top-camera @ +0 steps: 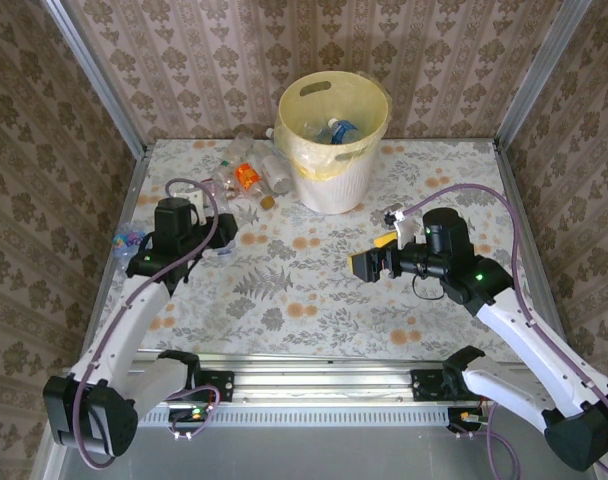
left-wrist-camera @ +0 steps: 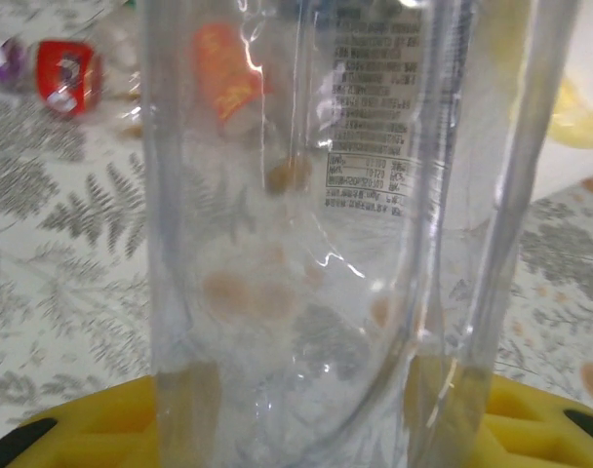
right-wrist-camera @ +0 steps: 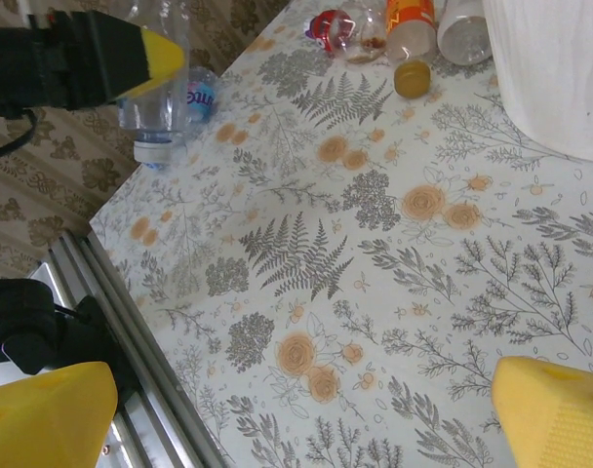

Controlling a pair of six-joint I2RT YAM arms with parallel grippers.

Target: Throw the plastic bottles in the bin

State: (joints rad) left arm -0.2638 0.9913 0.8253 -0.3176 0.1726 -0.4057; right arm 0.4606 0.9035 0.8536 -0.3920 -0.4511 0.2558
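damask wallpaper walls [top-camera: 184, 50], floral tablecloth [top-camera: 284, 300], aluminium rail [top-camera: 314, 362] at near edge

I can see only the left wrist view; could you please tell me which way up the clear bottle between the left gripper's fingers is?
Observer: Cap down. From the right wrist, the bottle hangs in the left gripper with its white cap lowest.
Operator: Thank you. Where is the bin from there?
Observer: The bin stands farther out and to the right of that gripper, with bottles inside.
Operator: Is the right gripper in the way?
Observer: Probably not. The right gripper is open and empty, nearer than the bin and off to the right.
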